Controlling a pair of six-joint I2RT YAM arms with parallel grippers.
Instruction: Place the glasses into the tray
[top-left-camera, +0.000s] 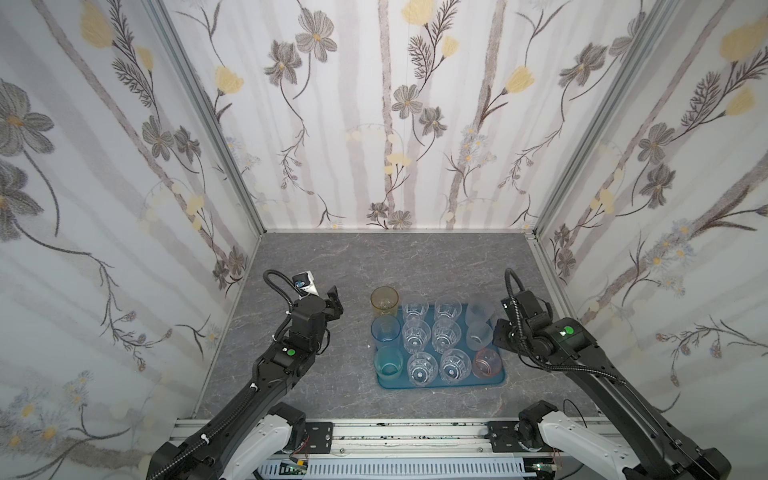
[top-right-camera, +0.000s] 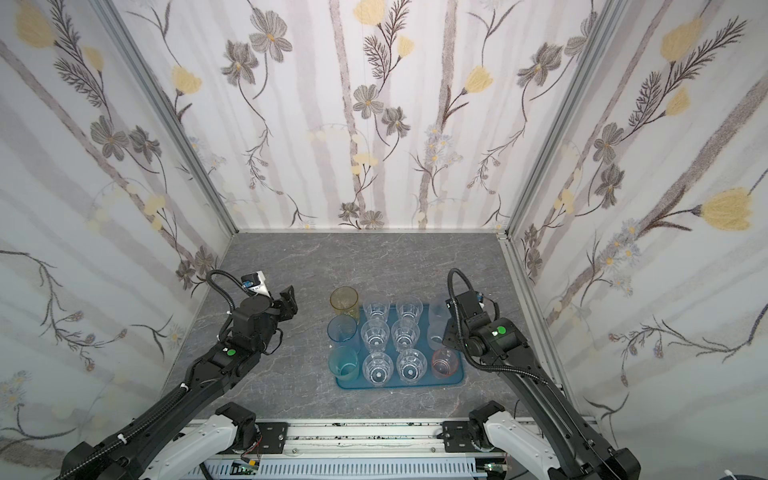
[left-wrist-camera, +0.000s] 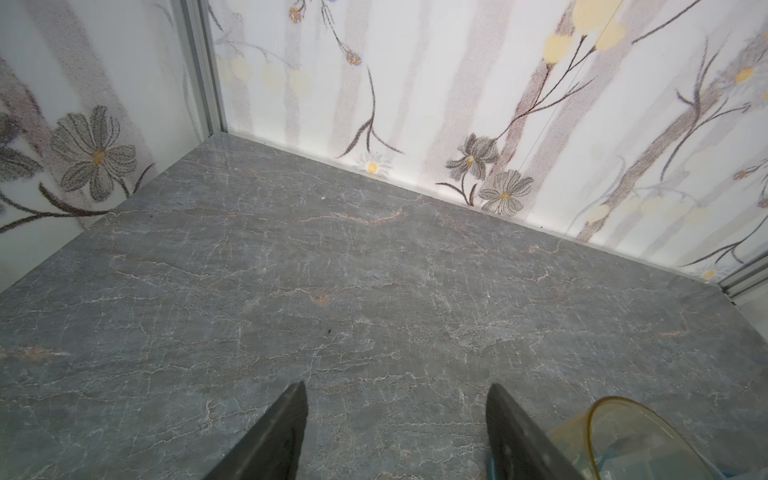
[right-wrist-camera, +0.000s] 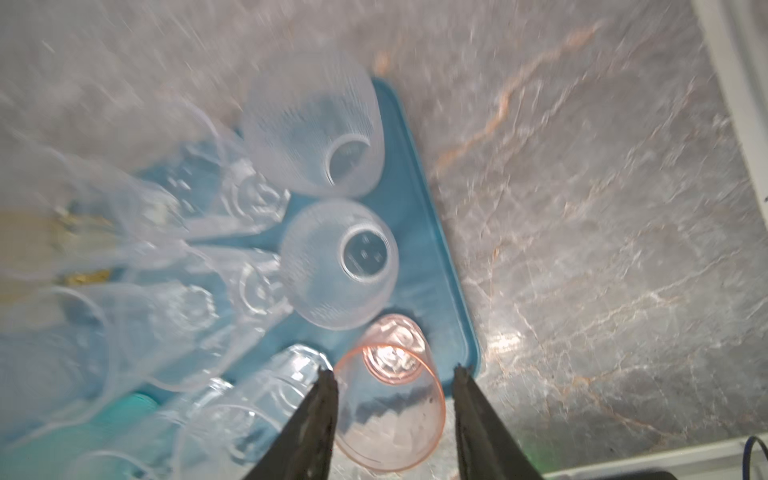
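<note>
Right hand (right-wrist-camera: 392, 369): jaws apart, straddling the pink glass (right-wrist-camera: 390, 415), not clamping it. The pink glass stands in the lower-right corner of the tray (top-left-camera: 440, 384) in both top views.

Risk: if you lift out crooked, a jaw hooks the rim. That tips the pink glass onto the clear faceted glass (right-wrist-camera: 286, 374) just beside it, or over the tray's low edge.

Left hand (left-wrist-camera: 397, 386): released, empty, over bare table (left-wrist-camera: 374, 270).

Amber glass (top-left-camera: 384, 301) is at the tray's upper-left corner. You cannot tell whether its base sits fully inside, so a sideways nudge could push it off.

The glasses (top-left-camera: 417, 332) are packed tight, so one bump spreads to the rest.
</note>
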